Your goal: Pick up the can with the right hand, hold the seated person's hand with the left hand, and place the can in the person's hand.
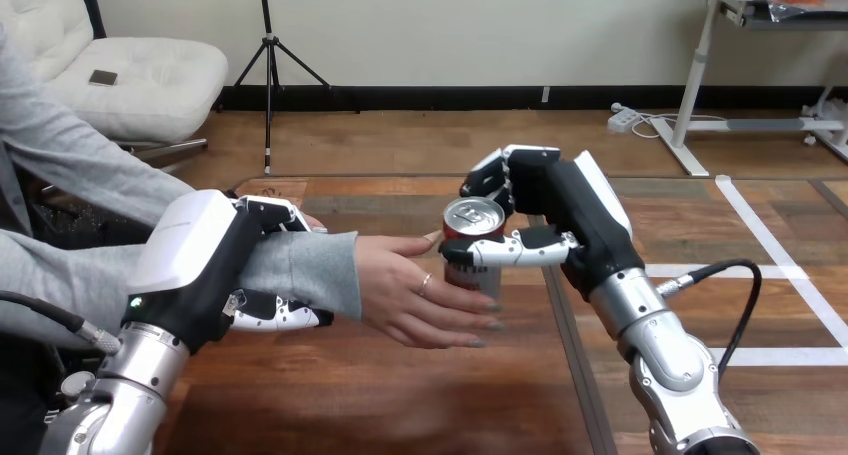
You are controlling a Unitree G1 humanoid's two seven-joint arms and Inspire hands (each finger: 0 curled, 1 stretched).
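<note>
Robot arms come in low, one on each side. Its left hand (215,265) is curled round the person's forearm (320,270), over the grey sleeve. Its right hand (545,215) is wrapped tight on the can (472,237), which stands upright between the person's thumb and fingers, touching the thumb. Picking up and holding look done; letting go is left. Under it all is the brown wooden table (400,395)
</note>
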